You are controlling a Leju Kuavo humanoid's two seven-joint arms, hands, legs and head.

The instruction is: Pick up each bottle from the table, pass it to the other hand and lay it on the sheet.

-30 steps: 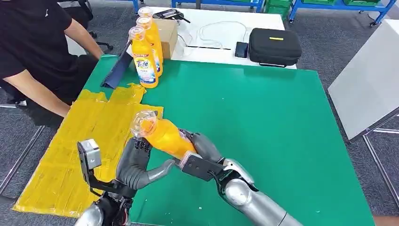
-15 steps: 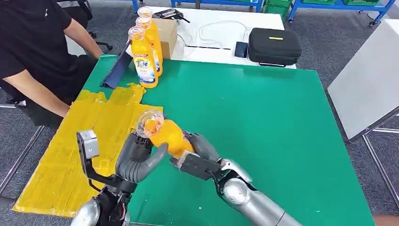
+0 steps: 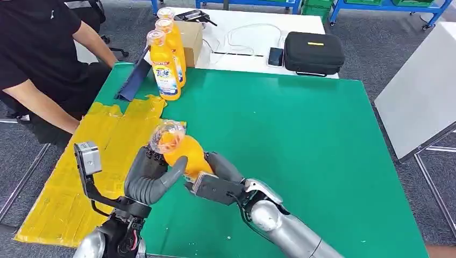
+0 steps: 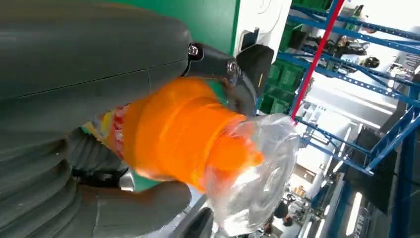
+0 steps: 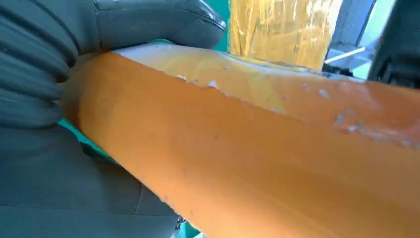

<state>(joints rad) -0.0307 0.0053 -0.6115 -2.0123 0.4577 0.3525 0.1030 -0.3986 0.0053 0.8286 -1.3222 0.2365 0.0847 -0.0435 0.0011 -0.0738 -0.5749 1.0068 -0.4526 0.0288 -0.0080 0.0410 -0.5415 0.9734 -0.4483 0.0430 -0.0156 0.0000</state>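
Observation:
An orange bottle [image 3: 183, 153] with a clear cap [image 3: 166, 134] hangs tilted above the green table [image 3: 301, 140], near the edge of the yellow sheet [image 3: 80, 161]. My left hand [image 3: 151, 176] wraps around its upper body, thumb across the front. My right hand [image 3: 216, 177] grips its lower part from the other side. The left wrist view shows the bottle [image 4: 173, 134] close up inside my left hand [image 4: 89, 64], clear cap [image 4: 252, 178] pointing away. In the right wrist view the bottle [image 5: 257, 163] lies against my right hand [image 5: 44, 79], with the sheet [image 5: 282, 29] beyond.
Three more orange bottles [image 3: 164, 67] stand upright at the table's far left corner, beside a dark tablet [image 3: 134, 80] and a cardboard box [image 3: 192, 38]. A person in black [image 3: 37, 48] sits at the left, forearm near the sheet. A black case [image 3: 313, 52] lies on the white table behind.
My left hand has closed its thumb over the bottle. Both hands and the bottle have shifted a little left toward the sheet, and the bottle stands more upright.

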